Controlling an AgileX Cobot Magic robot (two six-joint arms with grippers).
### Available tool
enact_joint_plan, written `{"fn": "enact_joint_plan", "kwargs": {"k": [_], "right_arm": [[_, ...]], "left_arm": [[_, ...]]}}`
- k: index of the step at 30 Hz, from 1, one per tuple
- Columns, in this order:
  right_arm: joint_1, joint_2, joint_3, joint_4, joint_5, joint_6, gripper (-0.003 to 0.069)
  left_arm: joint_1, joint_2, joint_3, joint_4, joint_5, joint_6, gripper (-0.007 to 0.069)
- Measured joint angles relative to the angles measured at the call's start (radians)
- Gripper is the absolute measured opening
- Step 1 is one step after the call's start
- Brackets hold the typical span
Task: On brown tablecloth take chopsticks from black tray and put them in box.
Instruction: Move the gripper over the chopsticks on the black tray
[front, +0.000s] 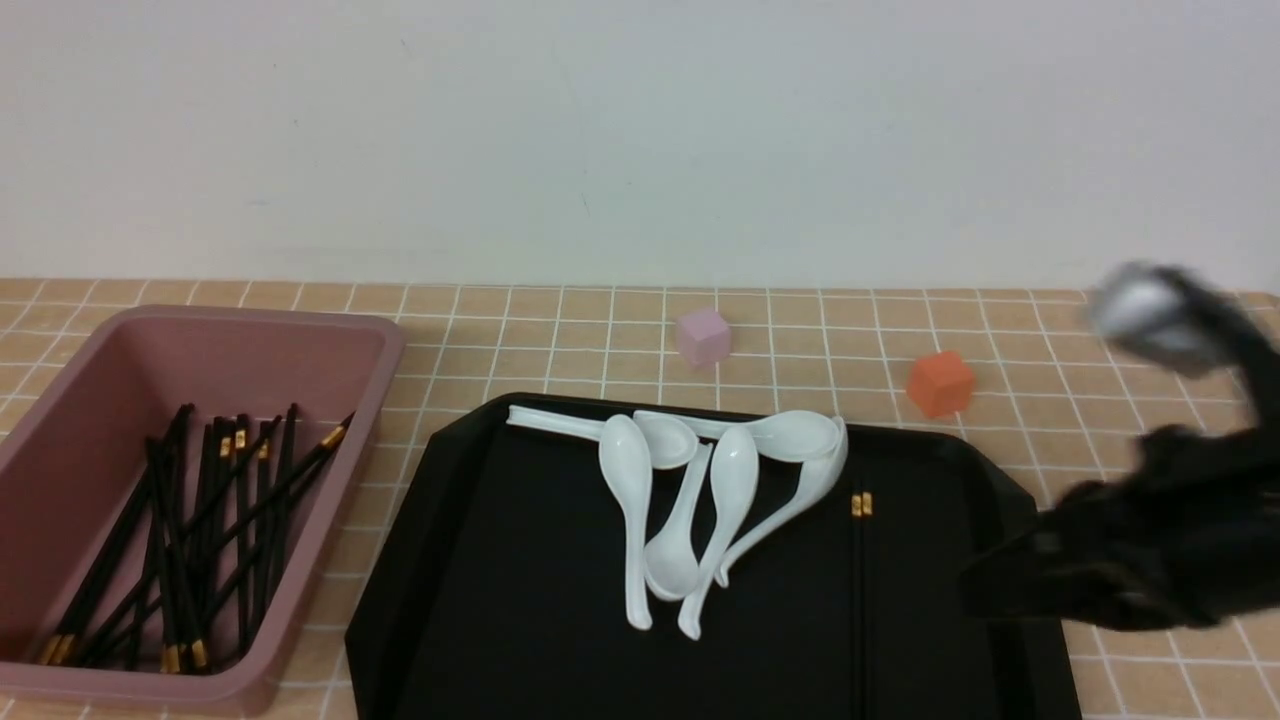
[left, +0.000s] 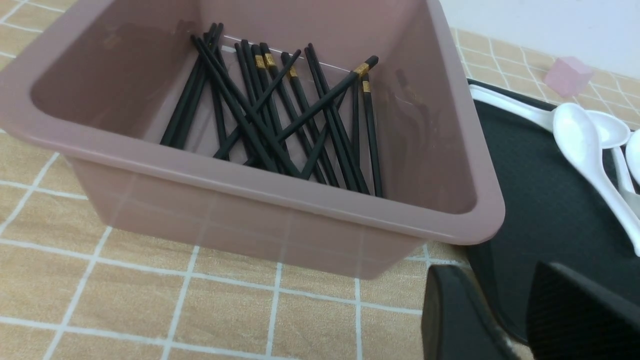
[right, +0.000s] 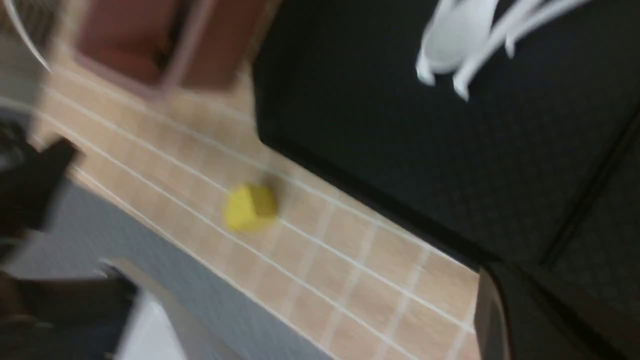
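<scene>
The pink box (front: 385, 345) stands on the brown tablecloth (front: 1000, 340) at the left and holds several black chopsticks (front: 190, 530); they also show in the left wrist view (left: 280, 115). One pair of chopsticks (front: 860, 600) with gold bands lies on the right part of the black tray (front: 480, 600). My right gripper (front: 990, 590) is blurred and hovers over the tray's right edge, beside that pair; one of its fingers (right: 492, 320) shows, and its jaws are nearly closed. My left gripper (left: 515, 320) is open and empty, near the box's front corner, out of the front view.
Several white spoons (front: 690, 500) lie piled in the tray's middle. A small pink cube (front: 702, 336) and an orange cube (front: 940, 383) sit behind the tray. A yellow cube (right: 250, 206) lies on the cloth near the table's front edge.
</scene>
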Motion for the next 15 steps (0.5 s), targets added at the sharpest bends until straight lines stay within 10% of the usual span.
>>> {"fn": "enact_joint_plan", "kwargs": {"k": [9,15], "right_arm": [[0.175,0.530,-0.330,-0.645,-0.005,0.681,0.0069],[0.183,0.787,-0.566,-0.753,0.142,0.741,0.0167]], "left_arm": [[0.000,0.000,0.000,0.000,0.000,0.000,0.0239],[0.000,0.000,0.000,0.000,0.000,0.000,0.0239]]}}
